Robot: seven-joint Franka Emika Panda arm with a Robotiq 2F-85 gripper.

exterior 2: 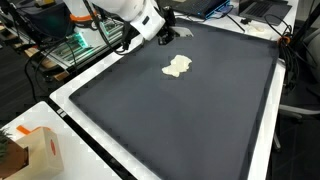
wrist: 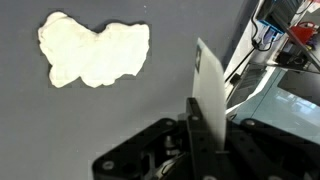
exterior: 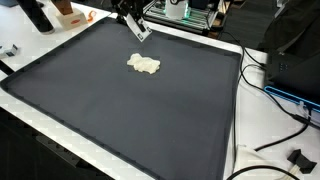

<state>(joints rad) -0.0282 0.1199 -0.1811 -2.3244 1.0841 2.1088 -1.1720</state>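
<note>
In an exterior view, the gripper (exterior: 140, 32) is seen at the far edge of the dark mat (exterior: 120, 115), tilted over the mat's border. A pale crumpled lump (exterior: 144, 64) is shown lying on the mat's far half, near the gripper but apart from it. Black cables (exterior: 262, 80) are draped along the mat's side edge.

In an exterior view from another side, the gripper (exterior 2: 165, 38) is held low over the mat's (exterior 2: 180, 125) far corner area, and the lump (exterior 2: 178, 67) is seen on the mat just in front of it, untouched. A cardboard box (exterior 2: 35, 150) is set off the mat's near corner.

In the wrist view, the jaws of the gripper (wrist: 206, 112) are drawn narrow, and a white strip (wrist: 210, 75) is clamped upright between them. The lump (wrist: 93, 52) is spread flat on the mat (wrist: 60, 130), well clear of the strip.
</note>
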